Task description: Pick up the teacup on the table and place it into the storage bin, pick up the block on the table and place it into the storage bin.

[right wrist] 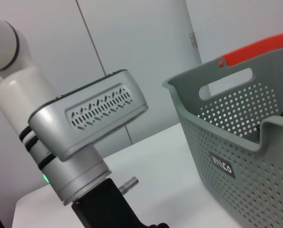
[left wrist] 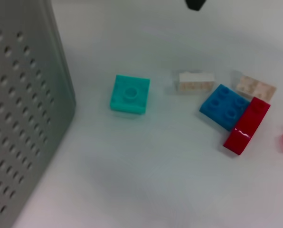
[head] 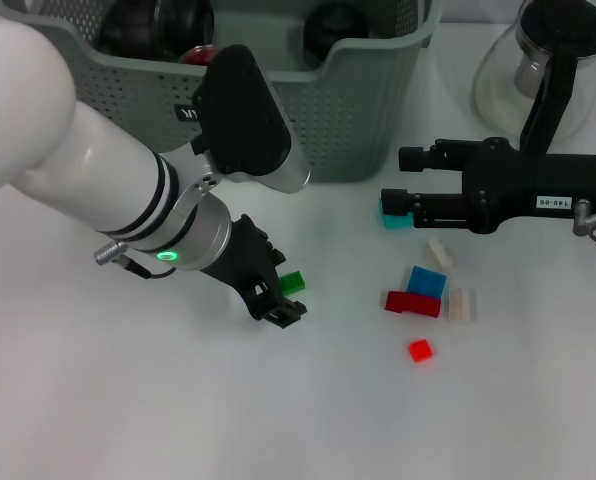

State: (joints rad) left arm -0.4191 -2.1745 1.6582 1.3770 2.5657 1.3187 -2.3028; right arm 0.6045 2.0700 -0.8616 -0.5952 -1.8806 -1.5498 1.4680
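The storage bin stands at the back of the table, grey-green with perforated walls, and also shows close by as the bin and the bin. No teacup shows on the table; dark round things lie inside the bin. My left gripper is low over the table, right against a small green block. My right gripper hovers open and empty, pointing left, high above a teal block. That teal block lies flat near the bin's wall.
A loose cluster lies on the table to the right: a blue block, a long red block, two beige blocks, and a small red block. A glass teapot stands at the back right.
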